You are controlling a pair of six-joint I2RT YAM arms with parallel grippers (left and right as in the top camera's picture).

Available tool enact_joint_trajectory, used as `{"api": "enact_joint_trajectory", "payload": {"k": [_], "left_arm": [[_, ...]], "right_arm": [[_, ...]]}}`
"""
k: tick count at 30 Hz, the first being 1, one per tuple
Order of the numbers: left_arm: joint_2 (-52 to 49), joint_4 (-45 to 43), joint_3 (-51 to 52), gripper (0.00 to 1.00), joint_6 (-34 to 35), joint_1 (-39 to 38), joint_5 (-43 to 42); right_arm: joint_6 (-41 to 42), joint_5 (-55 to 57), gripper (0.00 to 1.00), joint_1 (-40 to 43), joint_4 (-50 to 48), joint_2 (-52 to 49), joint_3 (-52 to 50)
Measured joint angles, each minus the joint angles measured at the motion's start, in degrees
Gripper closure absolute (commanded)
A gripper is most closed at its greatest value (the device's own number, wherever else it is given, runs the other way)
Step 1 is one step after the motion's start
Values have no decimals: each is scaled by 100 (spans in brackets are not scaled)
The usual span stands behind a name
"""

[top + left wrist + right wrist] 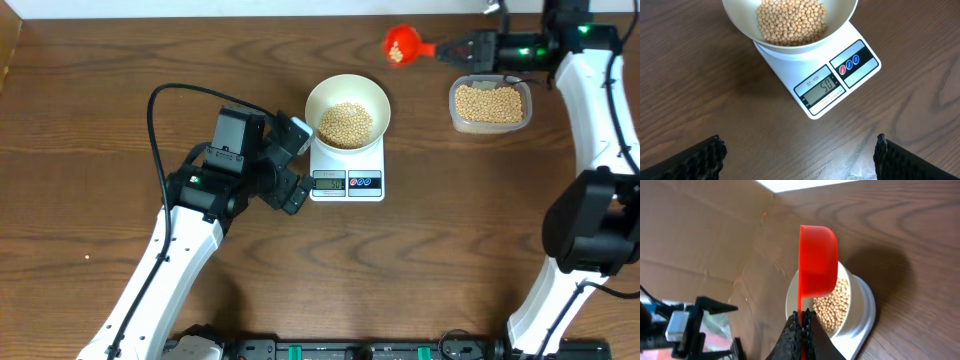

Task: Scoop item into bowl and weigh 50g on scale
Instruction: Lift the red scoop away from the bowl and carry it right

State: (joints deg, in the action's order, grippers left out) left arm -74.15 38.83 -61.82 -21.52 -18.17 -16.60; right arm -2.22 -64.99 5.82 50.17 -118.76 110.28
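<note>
As the scale (826,85) ahead of the released left pincer (799,152) read 50, weighing looked done; right pincer (802,325), clenching the scoop (817,260), should withdraw.

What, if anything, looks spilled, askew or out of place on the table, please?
Nothing stands out. The beans sit inside the white bowl, which rests level on the scale; no spilled grains are evident on the table. The right gripper holds the red scoop with a few beans in it.
</note>
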Motion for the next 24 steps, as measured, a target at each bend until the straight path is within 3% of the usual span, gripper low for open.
{"api": "enact_joint_trajectory", "payload": {"k": [14, 24], "left_arm": [[0, 0, 0, 4, 0, 0, 0], [0, -2, 0, 4, 0, 0, 0]], "right_arm": [[922, -9, 99, 916, 24, 372, 0], [1058, 280, 99, 1545, 997, 664, 2]]}}
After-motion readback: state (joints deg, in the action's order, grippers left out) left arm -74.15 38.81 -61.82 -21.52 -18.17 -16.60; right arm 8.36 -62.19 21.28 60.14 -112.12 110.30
